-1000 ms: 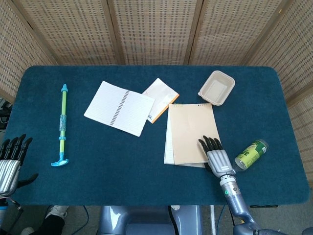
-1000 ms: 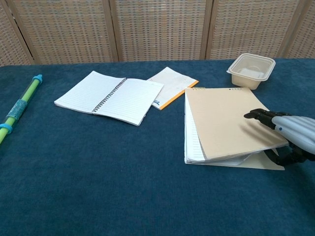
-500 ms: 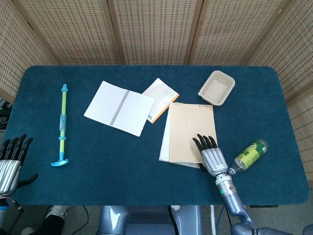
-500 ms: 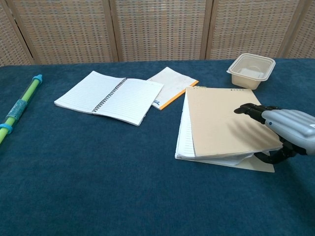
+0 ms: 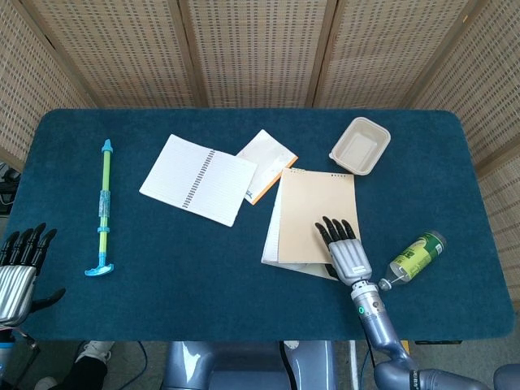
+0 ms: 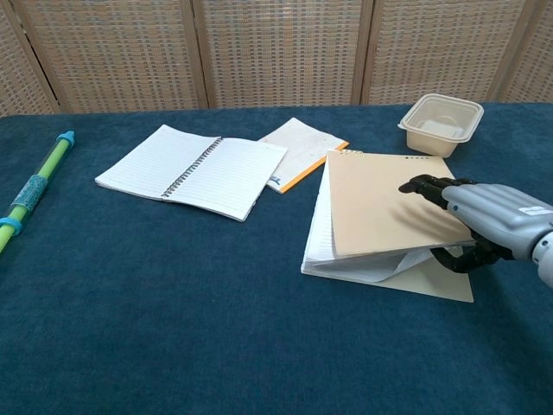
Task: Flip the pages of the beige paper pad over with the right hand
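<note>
Beige paper pad (image 5: pixel 313 213) lies right of table centre, its near right corner lifted with pages bowed. Right hand (image 6: pixel 484 220) grips that corner: fingers (image 5: pixel 335 230) flat on top, thumb curled beneath. Left hand (image 5: pixel 18 268) hovers above the table's near left corner, fingers spread, holding nothing.

Both hands were seen as ribbed silver-grey shells, right hand (image 5: pixel 349 253) and left hand (image 5: pixel 18 276), with black fingers (image 6: pixel 425 184).
</note>
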